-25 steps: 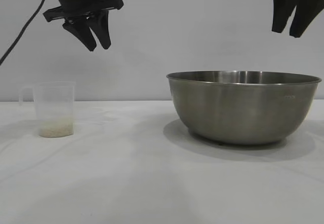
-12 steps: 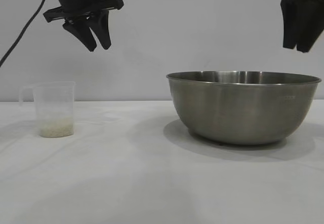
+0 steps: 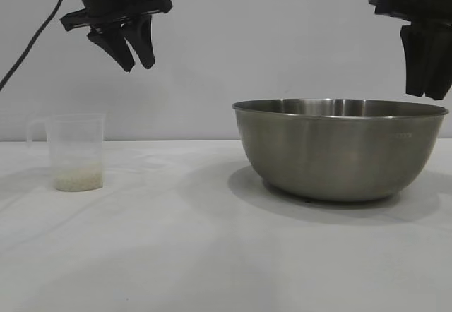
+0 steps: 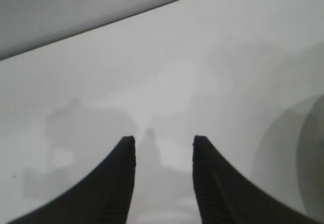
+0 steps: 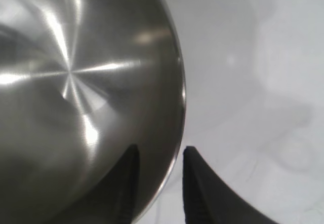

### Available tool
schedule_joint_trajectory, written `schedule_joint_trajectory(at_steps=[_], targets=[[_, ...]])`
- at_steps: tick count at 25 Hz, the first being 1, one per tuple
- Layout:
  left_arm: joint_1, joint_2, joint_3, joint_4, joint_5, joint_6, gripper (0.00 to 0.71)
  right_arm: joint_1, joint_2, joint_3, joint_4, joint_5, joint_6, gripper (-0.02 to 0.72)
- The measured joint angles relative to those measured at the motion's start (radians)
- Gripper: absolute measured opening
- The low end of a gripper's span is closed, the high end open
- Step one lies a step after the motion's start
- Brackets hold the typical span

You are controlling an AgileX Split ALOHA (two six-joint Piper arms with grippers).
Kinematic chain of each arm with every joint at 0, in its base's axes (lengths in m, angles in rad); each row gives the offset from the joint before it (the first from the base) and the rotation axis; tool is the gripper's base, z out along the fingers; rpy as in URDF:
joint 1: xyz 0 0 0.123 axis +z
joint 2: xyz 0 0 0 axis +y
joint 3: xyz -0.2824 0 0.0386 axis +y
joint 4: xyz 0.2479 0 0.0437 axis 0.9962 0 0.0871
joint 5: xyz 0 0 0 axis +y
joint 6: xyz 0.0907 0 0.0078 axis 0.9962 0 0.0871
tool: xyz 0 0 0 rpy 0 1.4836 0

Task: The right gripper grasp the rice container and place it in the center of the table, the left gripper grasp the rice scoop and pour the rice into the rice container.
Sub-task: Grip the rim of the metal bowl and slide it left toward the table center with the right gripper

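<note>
On white table (image 3: pixel 212 255), round steel bowl (image 3: pixel 339 150)

Brushed silver bowl (image 3: pixel 339 150) is gleaming on the white desk (image 3: pixel 176 255) — whitish translucent cup (image 3: pixel 74 150), beige rice (image 3: pixel 78 180) — both tools showing black.

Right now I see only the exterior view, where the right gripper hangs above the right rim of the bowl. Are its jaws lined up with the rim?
Observer: Yes. In the right wrist view the right gripper straddles the rim of the bowl, with one jaw over the inside and one over the table.
Operator: Is anything inside the bowl?
Observer: No. Its steel bottom is bare.
Operator: And the left gripper?
Observer: In its wrist view the left gripper has open jaws with nothing between them, and only table lies below.
</note>
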Motion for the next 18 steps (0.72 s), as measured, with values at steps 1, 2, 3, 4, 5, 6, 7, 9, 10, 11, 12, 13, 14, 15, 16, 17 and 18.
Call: schedule_joint_trajectory(at_steps=[1, 2, 3, 4, 5, 6, 7, 9, 10, 11, 12, 13, 14, 15, 16, 17, 18], targets=[[0.000, 0.000, 0.000, 0.000, 0.000, 0.000, 0.267, 0.000, 0.008, 0.000, -0.003, -0.010, 0.000, 0.228], [0.000, 0.000, 0.000, 0.000, 0.000, 0.000, 0.267, 0.000, 0.014, 0.000, -0.003, -0.022, 0.000, 0.228], [0.000, 0.000, 0.000, 0.000, 0.000, 0.000, 0.267, 0.000, 0.019, 0.000, -0.005, -0.033, 0.001, 0.228], [0.000, 0.000, 0.000, 0.000, 0.000, -0.001, 0.267, 0.000, 0.027, 0.000, -0.004, -0.041, 0.001, 0.228], [0.000, 0.000, 0.000, 0.000, 0.000, -0.003, 0.267, 0.000, 0.037, 0.000, -0.004, -0.048, 0.001, 0.228], [0.000, 0.000, 0.000, 0.000, 0.000, -0.003, 0.267, 0.000, 0.046, 0.000, -0.004, -0.050, 0.001, 0.228], [0.000, 0.000, 0.000, 0.000, 0.000, -0.003, 0.267, 0.000, 0.058, 0.000, -0.004, -0.050, 0.001, 0.228], [0.000, 0.000, 0.000, 0.000, 0.000, -0.003, 0.267, 0.003, 0.081, 0.000, 0.003, -0.043, 0.001, 0.084], [0.000, 0.000, 0.000, 0.000, 0.000, -0.003, 0.267, 0.009, 0.087, 0.000, 0.005, -0.036, 0.001, 0.050], [0.000, 0.000, 0.000, 0.000, 0.000, -0.003, 0.267, 0.018, 0.090, 0.000, 0.007, -0.029, 0.001, 0.000], [0.000, 0.000, 0.000, 0.002, 0.000, -0.003, 0.267, 0.032, 0.090, 0.000, 0.013, -0.027, 0.001, 0.000], [0.000, 0.000, 0.000, 0.002, 0.000, -0.003, 0.267, 0.051, 0.090, 0.000, 0.020, -0.025, -0.001, 0.000], [0.000, 0.000, 0.000, 0.002, 0.000, -0.003, 0.267, 0.075, 0.090, 0.000, 0.025, -0.018, -0.004, 0.000], [0.000, 0.000, 0.000, 0.002, 0.000, -0.003, 0.267, 0.097, 0.090, 0.000, 0.026, -0.012, -0.005, 0.000], [0.000, 0.000, 0.000, 0.002, 0.000, -0.003, 0.267, 0.122, 0.090, 0.000, 0.027, -0.005, -0.007, 0.000], [0.000, 0.000, 0.000, 0.002, 0.000, -0.003, 0.267, 0.155, 0.090, 0.000, 0.028, 0.002, -0.008, 0.000], [0.000, 0.000, 0.000, 0.002, 0.000, -0.003, 0.267, 0.177, 0.090, 0.000, 0.028, 0.009, -0.008, 0.000]])
